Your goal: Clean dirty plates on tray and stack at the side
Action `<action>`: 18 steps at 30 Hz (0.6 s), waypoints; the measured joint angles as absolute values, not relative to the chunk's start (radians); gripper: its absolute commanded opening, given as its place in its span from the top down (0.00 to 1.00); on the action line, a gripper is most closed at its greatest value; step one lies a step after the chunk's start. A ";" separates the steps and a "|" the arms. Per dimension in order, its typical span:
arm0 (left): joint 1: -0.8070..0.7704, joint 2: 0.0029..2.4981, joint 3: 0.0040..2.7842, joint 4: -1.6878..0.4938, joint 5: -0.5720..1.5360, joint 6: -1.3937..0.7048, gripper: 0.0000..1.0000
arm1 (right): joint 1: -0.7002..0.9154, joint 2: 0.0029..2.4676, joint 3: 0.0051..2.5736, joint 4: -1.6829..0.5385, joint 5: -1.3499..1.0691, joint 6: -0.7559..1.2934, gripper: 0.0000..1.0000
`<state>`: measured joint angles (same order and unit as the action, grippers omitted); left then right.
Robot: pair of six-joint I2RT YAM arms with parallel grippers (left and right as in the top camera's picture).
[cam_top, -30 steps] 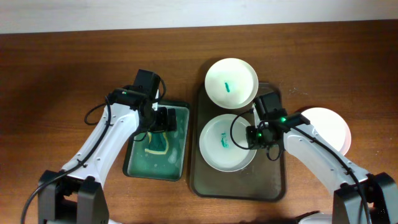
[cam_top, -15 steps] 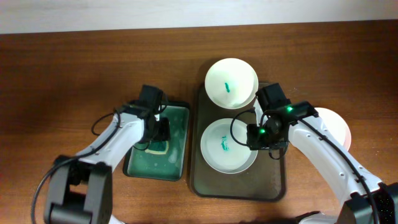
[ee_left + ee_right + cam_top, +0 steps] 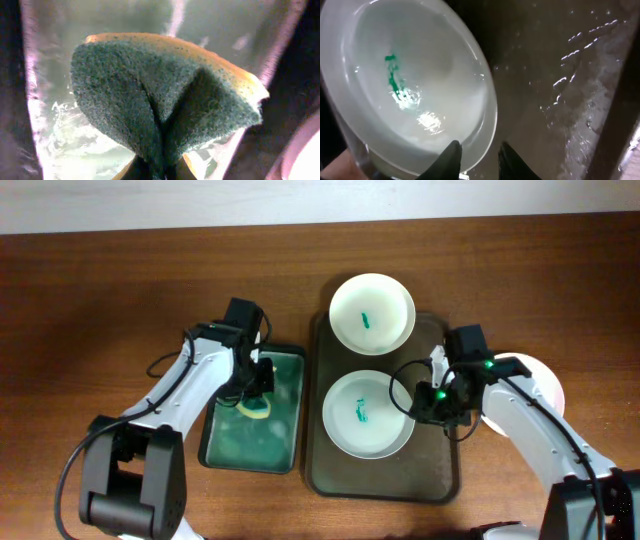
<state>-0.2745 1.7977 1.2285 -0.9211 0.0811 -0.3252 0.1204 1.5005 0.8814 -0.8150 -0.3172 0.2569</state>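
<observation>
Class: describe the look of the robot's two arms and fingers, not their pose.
The left arm and right arm have white rounded shells, black joints and thin black cables looping alongside. The left gripper and right gripper are black; small green lights glow on the right one. Its fingers are dark and tapered.

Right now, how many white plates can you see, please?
3. The far plate overlaps the tray's top edge, the middle plate sits on the tray, and the side plate rests on the table, partly behind the right arm.
</observation>
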 measured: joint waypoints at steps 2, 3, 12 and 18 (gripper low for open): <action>-0.274 1.797 1.234 -0.931 0.117 -0.321 1.00 | 0.120 1.501 0.844 -0.749 -0.320 0.256 0.75; -0.275 1.795 1.240 -0.934 0.126 -0.317 1.00 | 0.120 1.501 0.838 -0.736 -0.320 0.254 0.75; -0.420 1.703 1.305 -0.839 0.201 -0.314 1.00 | 0.120 1.579 0.801 -0.615 -0.307 0.261 0.94; -0.619 1.766 1.311 -0.654 0.309 -0.405 1.00 | 0.120 1.627 0.801 -0.598 -0.310 0.285 0.96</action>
<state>-0.6193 1.7660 1.3113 -0.6537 0.3092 -0.4049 0.1204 1.6272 0.8009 -0.5983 -0.3096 0.2852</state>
